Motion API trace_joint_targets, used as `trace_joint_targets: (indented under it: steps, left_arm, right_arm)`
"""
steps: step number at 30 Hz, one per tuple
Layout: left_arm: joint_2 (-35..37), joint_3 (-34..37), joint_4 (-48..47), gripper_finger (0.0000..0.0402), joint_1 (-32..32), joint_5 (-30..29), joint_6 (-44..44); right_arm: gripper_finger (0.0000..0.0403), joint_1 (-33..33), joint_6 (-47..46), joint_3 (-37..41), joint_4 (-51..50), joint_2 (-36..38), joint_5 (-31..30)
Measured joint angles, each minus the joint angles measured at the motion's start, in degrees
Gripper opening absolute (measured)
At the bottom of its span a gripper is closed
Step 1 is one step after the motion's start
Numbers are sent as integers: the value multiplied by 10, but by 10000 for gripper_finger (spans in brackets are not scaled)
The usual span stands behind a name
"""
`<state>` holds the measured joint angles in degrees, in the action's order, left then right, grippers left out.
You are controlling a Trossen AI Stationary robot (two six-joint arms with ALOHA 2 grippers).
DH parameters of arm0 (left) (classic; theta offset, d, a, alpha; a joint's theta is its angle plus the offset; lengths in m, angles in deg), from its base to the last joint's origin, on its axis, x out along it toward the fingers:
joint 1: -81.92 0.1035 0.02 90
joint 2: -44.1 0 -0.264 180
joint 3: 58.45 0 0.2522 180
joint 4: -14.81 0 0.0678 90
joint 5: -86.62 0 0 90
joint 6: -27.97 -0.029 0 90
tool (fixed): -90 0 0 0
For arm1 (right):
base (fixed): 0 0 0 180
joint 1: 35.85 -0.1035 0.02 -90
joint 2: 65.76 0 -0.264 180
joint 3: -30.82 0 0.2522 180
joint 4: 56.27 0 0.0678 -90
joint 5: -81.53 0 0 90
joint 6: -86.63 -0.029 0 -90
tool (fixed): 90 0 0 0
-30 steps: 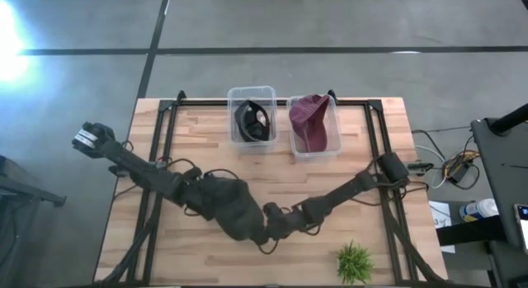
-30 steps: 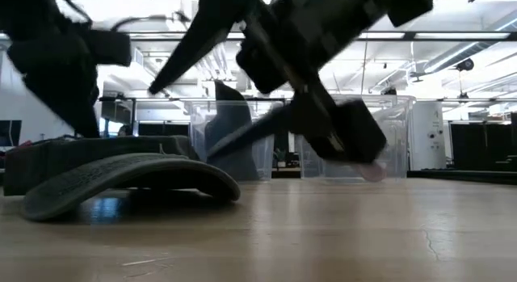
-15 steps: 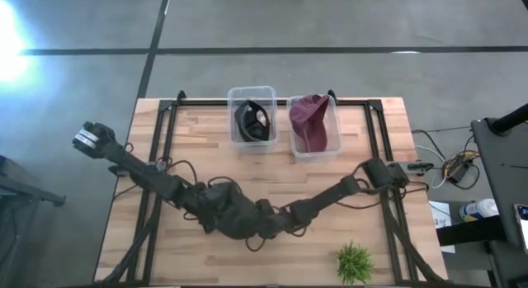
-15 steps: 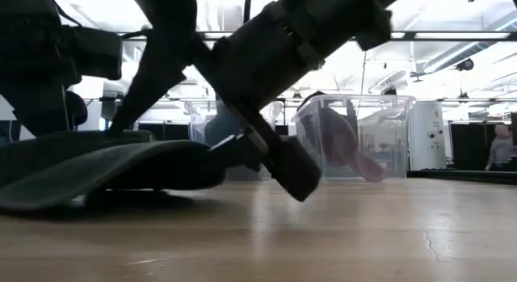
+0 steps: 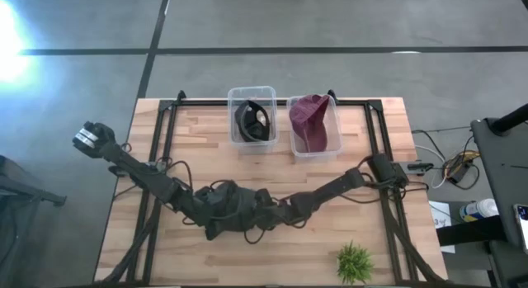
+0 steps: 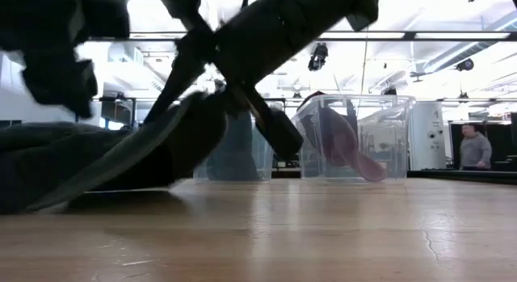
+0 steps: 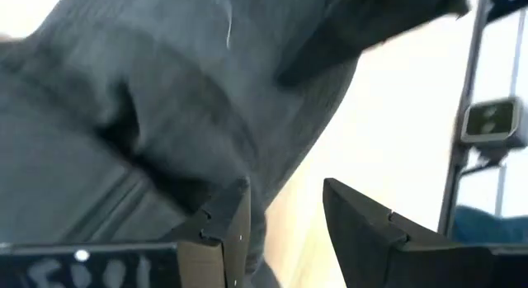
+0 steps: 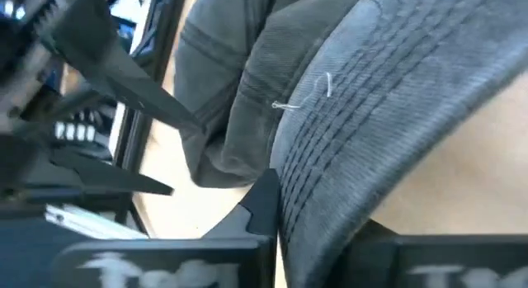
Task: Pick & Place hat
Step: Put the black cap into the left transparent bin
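A wooden table (image 5: pixel 363 127) seen from above, with two dark robot arms meeting low near its front middle. Between them lies a dark grey cap (image 5: pixel 224 207), the hat to be moved, resting on the table well in front of two clear plastic bins.

The right gripper (image 8: pixel 318 230) is clamped on the cap's stitched brim (image 8: pixel 388 106): in its wrist view the curved brim runs down between the two dark fingers, one finger (image 8: pixel 264 201) pressed against its underside. This hold on the stiff brim looks chosen because it gives a firm edge to lift by. In the level view the brim (image 6: pixel 137 145) is tilted up off the wood while the crown (image 6: pixel 48 165) rests lower, which suggests the lift is just starting.

The left gripper (image 7: pixel 285 214) sits against the cap's soft crown fabric (image 7: pixel 124 115). Its fingers stand apart with bare tabletop showing in the gap, so it grips nothing; it seems placed to steady or bunch the cloth.

At the back of the table, the left bin (image 5: pixel 252 117) holds a black cap (image 5: pixel 254 120) and the right bin (image 5: pixel 314 125) a maroon cap (image 5: pixel 310 121), likely destinations for sorted hats. A small green plant (image 5: pixel 355 262) stands at the front right. A person (image 6: pixel 473 149) stands far off in the room.
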<state>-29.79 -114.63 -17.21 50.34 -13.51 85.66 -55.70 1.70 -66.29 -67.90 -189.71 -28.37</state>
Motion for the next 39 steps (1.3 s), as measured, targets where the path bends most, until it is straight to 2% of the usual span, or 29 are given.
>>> trace_joint_targets:
  steps: [4, 8, 15, 19, 23, 29, 33, 37, 39]
  left_arm:
    - [14, -64, -60, 147, 0, -79, -19]
    - [38, -166, -183, 147, -3, -208, -24]
    - [73, -330, -325, 147, -38, -450, -35]
    - [78, -365, -347, 147, -52, -531, -42]
    - [76, -366, -348, 147, -55, -543, -47]
    - [63, -337, -349, 147, -56, -542, -9]
    - [54, -306, -351, 147, -57, -538, 44]
    - [51, -267, -349, 147, -58, -527, 111]
    - [51, -247, -349, 147, -58, -516, 143]
  right_arm:
    - [15, 12, 82, 1, -61, 45, 0]
    - [14, 28, 178, 2, -156, 134, -44]
    - [13, 40, 334, 2, -241, 307, -164]
    - [13, 69, 389, 2, -264, 370, -242]
    - [13, 119, 442, 2, -255, 395, -250]
    - [13, 200, 477, -11, -264, 374, -186]
    - [13, 248, 488, -50, -317, 312, -131]
    - [13, 291, 489, -116, -378, 221, -13]
    - [13, 306, 486, -159, -414, 175, 23]
